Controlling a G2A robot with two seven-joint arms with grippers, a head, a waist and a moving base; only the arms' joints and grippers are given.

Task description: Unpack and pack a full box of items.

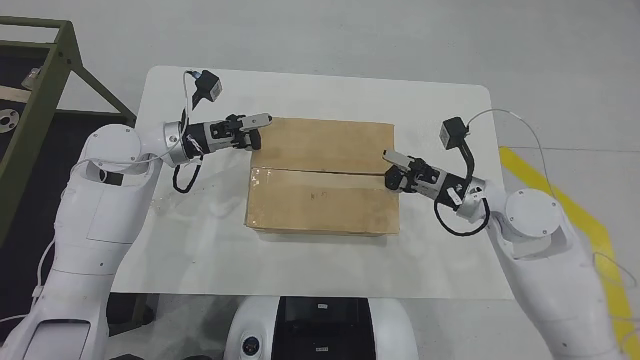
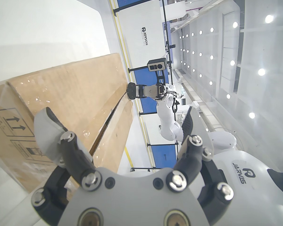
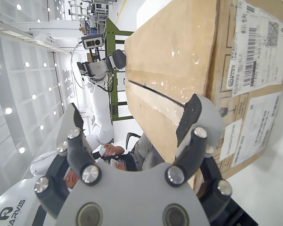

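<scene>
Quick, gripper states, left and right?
Left gripper: open, empty, at one end of the cardboard box.
Right gripper: open, empty, at the opposite end.

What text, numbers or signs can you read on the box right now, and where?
Box end at the left hand: two up arrows; boxed print beneath too blurred to read.
Box end at the right hand: white shipping label, barcodes and square code; text too small to read.
Two smaller white labels beside it: unreadable.
Box top: a small faint mark, unreadable.
</scene>
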